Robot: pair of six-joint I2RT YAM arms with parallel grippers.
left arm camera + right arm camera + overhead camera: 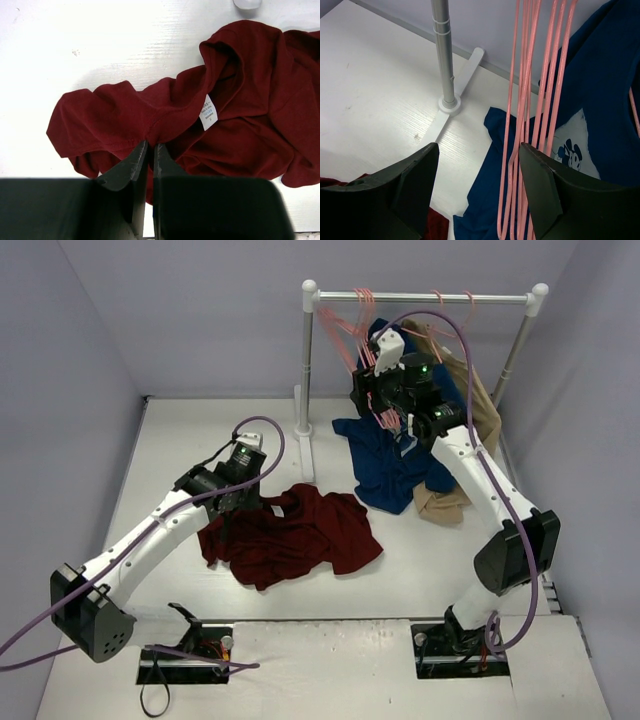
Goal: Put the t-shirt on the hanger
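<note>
Nearest the lens, bottom centre of its wrist view, the left gripper point(150, 148) has its fingers clenched on a fold of the t-shirt point(250, 100). The t-shirt lies crumpled on the table point(180, 440), centre of the overhead view, with the neck label showing. The right gripper point(479, 155) is released, fingers part open, raised at the rack point(420, 297) in the upper right overhead. A bunch of pink hangers point(520, 100) hangs in the gap, close to the finger at frame right; contact cannot be confirmed. The navy garment point(600, 90) hangs behind them, hem on the table. The tan garment point(485, 410) is beside it, further right.
</note>
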